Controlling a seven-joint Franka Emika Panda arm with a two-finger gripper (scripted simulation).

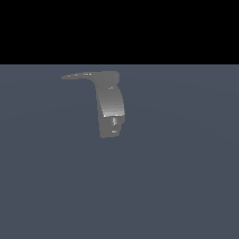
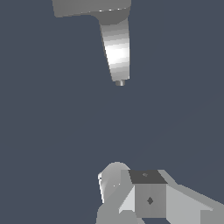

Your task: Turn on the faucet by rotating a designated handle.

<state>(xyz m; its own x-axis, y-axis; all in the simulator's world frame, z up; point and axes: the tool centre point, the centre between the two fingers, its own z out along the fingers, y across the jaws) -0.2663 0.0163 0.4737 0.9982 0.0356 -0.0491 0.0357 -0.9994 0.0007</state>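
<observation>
The faucet point(image 1: 111, 106) stands alone on the flat blue-grey surface point(image 1: 186, 186), its handle point(image 1: 77, 75) sticking out toward the exterior view's left. The pincer point(image 2: 131, 197) sits well apart from it, holding nothing; can't tell how open it is.

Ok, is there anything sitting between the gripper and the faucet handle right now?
Nothing visible. In the wrist view, only bare blue-grey floor lies between the gripper and the faucet. In the exterior view the handle sticks out from the faucet's top toward that view's left, with nothing around it; the arm is out of frame there.
</observation>
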